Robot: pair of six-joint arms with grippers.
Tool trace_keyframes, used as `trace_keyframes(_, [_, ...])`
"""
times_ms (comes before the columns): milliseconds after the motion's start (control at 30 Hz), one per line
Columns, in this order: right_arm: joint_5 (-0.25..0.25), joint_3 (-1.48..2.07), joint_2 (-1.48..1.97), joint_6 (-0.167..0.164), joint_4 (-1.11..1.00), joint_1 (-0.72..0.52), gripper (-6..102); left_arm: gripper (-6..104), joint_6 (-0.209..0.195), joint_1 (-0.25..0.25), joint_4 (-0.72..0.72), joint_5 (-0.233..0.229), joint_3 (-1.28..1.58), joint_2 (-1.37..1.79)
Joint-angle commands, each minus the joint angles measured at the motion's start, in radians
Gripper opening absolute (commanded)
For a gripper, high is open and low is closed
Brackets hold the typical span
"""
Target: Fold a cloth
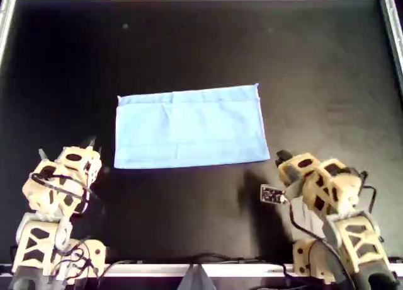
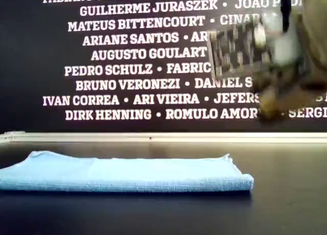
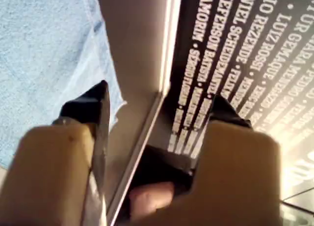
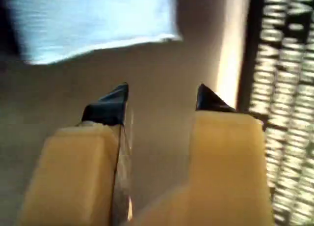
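The thin light-blue fabric cloth (image 1: 191, 127) is lying flat near the middle of the matte black worktop (image 1: 201, 44), folded into a wide rectangle whose long edges are running across the overhead view. In the exterior view the cloth (image 2: 122, 176) is showing as a low doubled layer, its rounded fold edge running along the front.

The left tool (image 1: 66, 148), a tan printed claw with black tips, is hovering at the overhead view's lower left, apart from the cloth's near left corner. In the left wrist view its tips (image 3: 159, 105) are standing wide apart with nothing between them, the cloth (image 3: 44, 54) lying beyond one tip.

The right tool (image 1: 283, 157) is sitting at the overhead view's lower right, just beside the cloth's near right corner but not touching it. In the right wrist view its tips (image 4: 164, 96) are parted and gripping nothing, with the cloth (image 4: 93, 17) lying ahead.

A dark wall printed with white names (image 2: 133, 56) is rising behind the worktop.
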Motion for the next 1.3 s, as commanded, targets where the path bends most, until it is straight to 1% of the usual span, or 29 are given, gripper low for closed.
trace_keyframes(0, [-0.012,-0.193,-0.268,-0.008,-0.017,0.005,55,73,0.006,0.021,-0.009,-0.005,-0.049,0.018])
trace_keyframes(33, [-0.015,-0.249,-0.37,-0.006,-0.015,-0.002,55,73,0.006,0.021,-0.009,-0.005,-0.048,0.018])
trace_keyframes(100, [-0.017,-0.344,-0.549,0.008,-0.014,0.011,55,73,0.006,0.023,-0.009,-0.005,-0.044,0.018])
trace_keyframes(167, [-0.025,-0.42,-0.695,0.009,-0.014,0.021,59,73,0.008,0.023,-0.009,-0.005,-0.044,0.018])
trace_keyframes(200, [-0.034,-0.451,-0.747,0.0,-0.014,0.026,61,73,0.008,0.023,-0.009,-0.005,-0.044,0.018])
trace_keyframes(267, [-0.054,-0.485,-0.813,0.012,-0.014,0.029,67,73,0.008,0.023,-0.009,-0.005,-0.043,0.018])
trace_keyframes(333, [-0.067,-0.503,-0.848,0.012,-0.014,0.028,70,73,0.008,0.02,-0.009,-0.005,-0.041,0.018])
trace_keyframes(400, [-0.071,-0.512,-0.87,0.012,-0.014,0.028,71,74,0.008,0.017,-0.009,-0.005,-0.041,0.018])
trace_keyframes(600, [-0.057,-0.554,-0.977,0.012,-0.014,0.028,71,74,0.008,0.009,-0.009,-0.005,-0.041,0.018])
trace_keyframes(867, [-0.055,-0.719,-1.158,0.012,-0.014,0.028,71,74,0.008,0.008,-0.009,-0.005,-0.041,0.018])
trace_keyframes(967, [-0.069,-0.764,-1.213,0.012,-0.014,0.028,71,74,0.008,0.008,-0.009,-0.005,-0.041,0.018])
trace_keyframes(1033, [-0.069,-0.784,-1.226,0.012,-0.014,0.028,71,74,0.008,0.006,-0.009,-0.005,-0.041,0.018])
trace_keyframes(1133, [-0.055,-0.79,-1.226,0.012,-0.014,0.028,71,73,0.008,0.006,-0.009,-0.005,-0.041,0.018])
trace_keyframes(1200, [-0.055,-0.792,-1.226,0.012,-0.014,0.028,68,73,0.008,0.006,-0.009,-0.005,-0.041,0.018])
trace_keyframes(1267, [-0.055,-0.792,-1.224,0.012,-0.014,0.023,60,73,0.008,0.006,-0.009,-0.005,-0.041,0.018])
